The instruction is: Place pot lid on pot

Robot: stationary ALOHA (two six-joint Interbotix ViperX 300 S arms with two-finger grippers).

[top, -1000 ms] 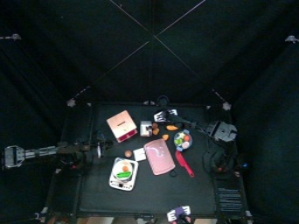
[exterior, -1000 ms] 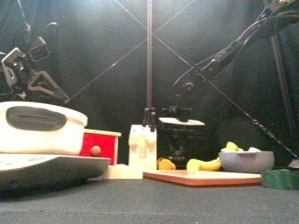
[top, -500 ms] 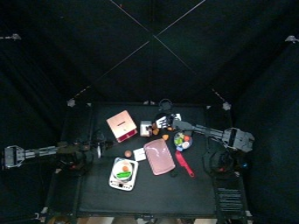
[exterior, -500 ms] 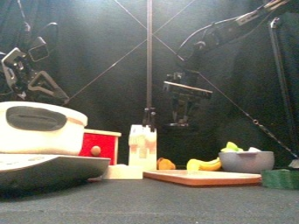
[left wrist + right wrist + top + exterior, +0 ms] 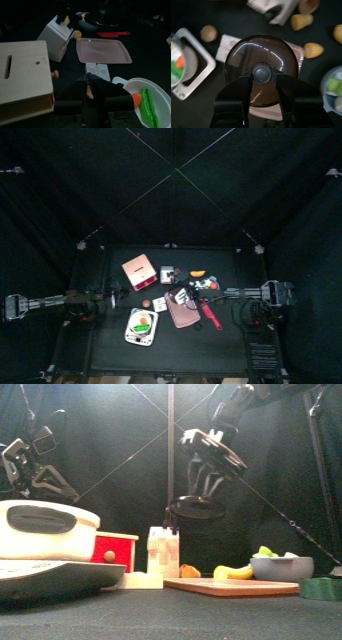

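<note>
While the right gripper [image 5: 262, 95] hangs high above the table [image 5: 120, 358], its jaws clamp the knob of the pot lid [image 5: 261, 62], a dark glass dome carried level in open air. Item: pot lid, seen from the front [image 5: 198, 507] well clear of everything standing below, roughly over the pink cutting board [image 5: 230, 586]. Item: cutting board, pink, rectangular, lying near the table's middle [image 5: 183, 311], with a red knife [image 5: 214, 318] just beside its right edge. Item: white knife block [image 5: 162, 552], upright, standing between the red-fronted wooden box [image 5: 112, 550] and the board. Item: grey bowl of fruit [image 5: 282, 567] toward the right edge, with yellow pieces [image 5: 233, 572] on the table near it. Item: white pot with green and orange food [image 5: 140, 326] at the front left, its tray filling the near left corner in the front view [image 5: 47, 574]. Item: left gripper [image 5: 97, 102], at the table's left side, resting apart from the work; whether its jaws stand apart or closed cannot be told. Open room: the table's front strip.
</note>
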